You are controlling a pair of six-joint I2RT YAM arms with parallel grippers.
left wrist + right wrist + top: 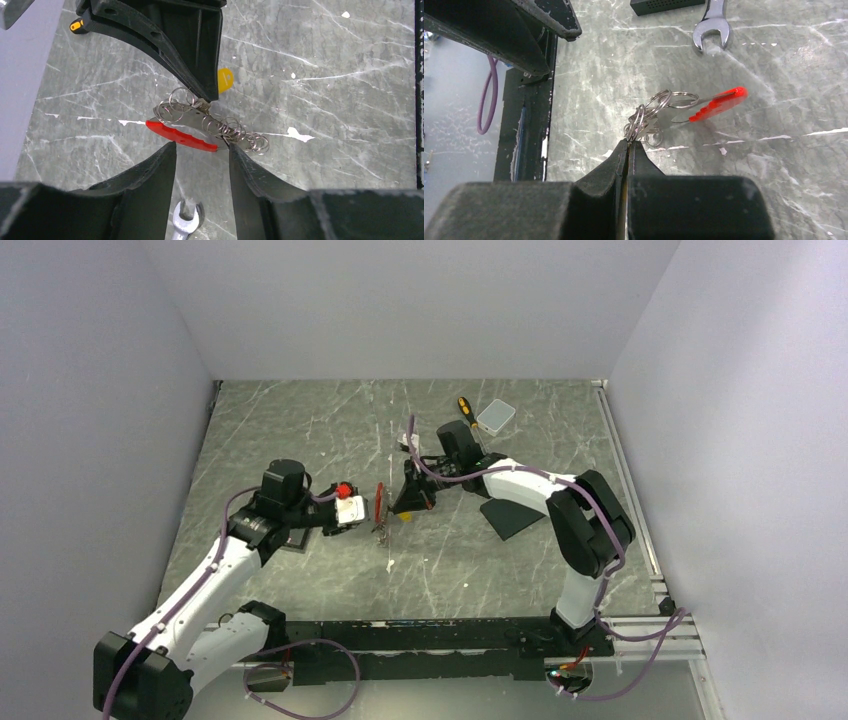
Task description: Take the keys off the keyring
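Right wrist view: right gripper (629,144) pressed together, pinching one thin ring of the keyring (646,119) at the very fingertips.
Keyring: bunch of linked metal rings running from that pinch to a red strip (719,103), between the two grippers near the middle of the table (340,165).
Keys: none can be made out among the rings.
Left gripper (201,150): spread, one finger just below each end of the red strip; contact with it unclear.
Yellow tab (226,80): held off the table between the right gripper's fingers.
Wrench (186,226): flat on the table under the left gripper.
Screwdriver (466,410): at the far edge, beside a clear box (496,416), well apart from the keyring.
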